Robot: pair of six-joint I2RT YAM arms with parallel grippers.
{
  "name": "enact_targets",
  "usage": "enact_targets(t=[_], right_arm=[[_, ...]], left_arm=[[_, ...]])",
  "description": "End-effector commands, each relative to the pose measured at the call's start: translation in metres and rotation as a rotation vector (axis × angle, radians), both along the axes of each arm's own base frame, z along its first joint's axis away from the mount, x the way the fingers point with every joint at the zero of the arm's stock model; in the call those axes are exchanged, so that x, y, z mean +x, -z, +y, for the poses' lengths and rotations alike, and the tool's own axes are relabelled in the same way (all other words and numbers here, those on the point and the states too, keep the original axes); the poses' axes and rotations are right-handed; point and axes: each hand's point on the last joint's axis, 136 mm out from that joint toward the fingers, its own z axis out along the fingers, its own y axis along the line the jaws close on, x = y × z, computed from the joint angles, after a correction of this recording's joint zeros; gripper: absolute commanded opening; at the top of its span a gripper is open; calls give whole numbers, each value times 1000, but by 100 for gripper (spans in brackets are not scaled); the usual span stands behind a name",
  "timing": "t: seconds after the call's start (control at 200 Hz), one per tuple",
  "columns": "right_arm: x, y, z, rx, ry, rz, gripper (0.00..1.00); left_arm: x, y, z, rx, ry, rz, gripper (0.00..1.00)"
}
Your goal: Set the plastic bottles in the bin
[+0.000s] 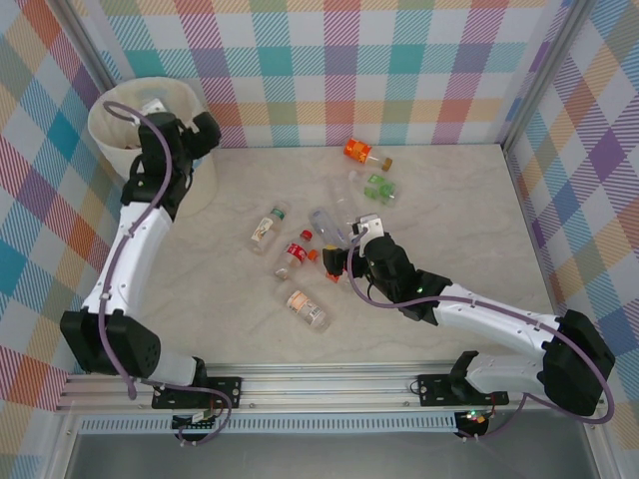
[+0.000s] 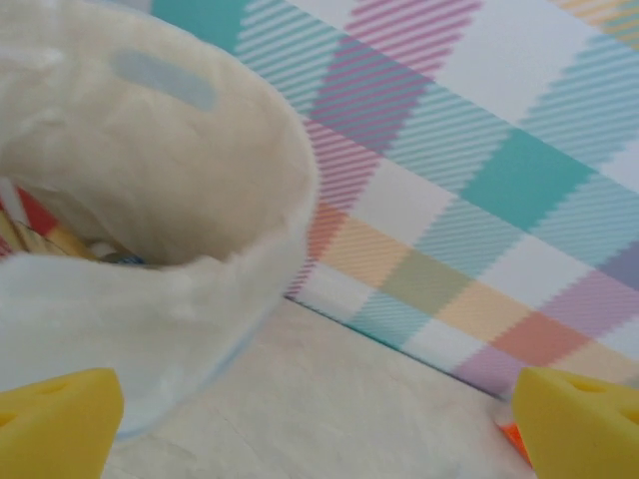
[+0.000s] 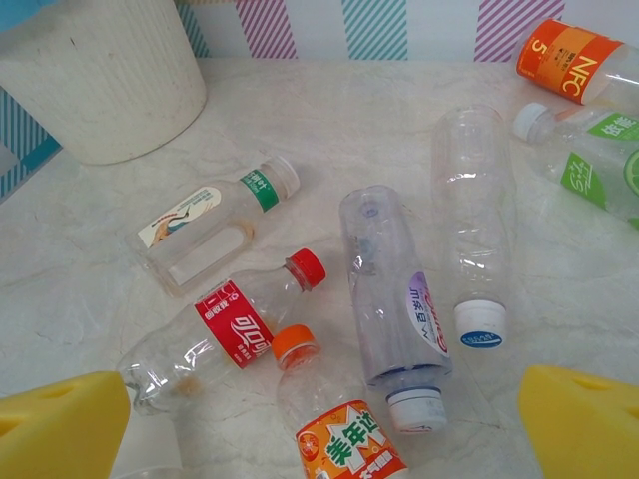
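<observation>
Bin [image 1: 105,155]: far-left corner of table [image 1: 449,220], contents unclear. Left gripper [image 1: 207,133]: just beside bin rim, jaws apart, empty. Right gripper [image 1: 334,261]: over the mid-table cluster, jaws apart, empty. Bottles [image 1: 293,254]: 8 lying loose mid-table, well apart from bin; orange-capped bottle [image 3: 334,429] directly below right gripper.

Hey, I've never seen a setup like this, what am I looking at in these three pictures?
Two robot arms are bolted to a table. One picture looks down on both; the others come from a camera on each wrist, the yellow pads being that arm's fingertips. Plastic bottles lie scattered on the table, and a lined white bin stands at the far left. The left claw hovers open by the bin; the right claw hangs open over the bottles. Neither holds anything.
</observation>
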Motion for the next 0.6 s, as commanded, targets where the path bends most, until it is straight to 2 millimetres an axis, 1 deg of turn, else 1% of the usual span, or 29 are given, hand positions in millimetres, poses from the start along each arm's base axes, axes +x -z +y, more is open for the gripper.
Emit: enact_targets(t=[0.0, 0.065, 0.18, 0.22, 0.235, 0.28, 0.37, 0.445, 0.595], right_arm=[[4, -4, 0, 34, 19, -14, 100], [3, -3, -1, 30, 21, -10, 100], [3, -1, -3, 29, 30, -5, 100], [3, 0, -5, 29, 35, -3, 100], [3, 0, -5, 30, 36, -3, 100], [3, 1, -5, 30, 38, -2, 100], [3, 1, -5, 30, 38, -2, 100], [3, 1, -5, 27, 39, -4, 100], [4, 1, -4, 24, 38, -4, 100]], left_arm=[[-12, 33, -54, -9, 195, 11, 100], [-21, 59, -76, 32, 275, 63, 100], [-35, 111, -98, 111, 366, 227, 100], [-37, 125, -102, 134, 386, 263, 100], [-42, 138, -103, 147, 394, 308, 100], [-47, 159, -105, 175, 414, 370, 100], [-57, 194, -111, 215, 472, 467, 100], [-62, 216, -116, 233, 514, 525, 100], [-61, 244, -118, 284, 541, 618, 100]])
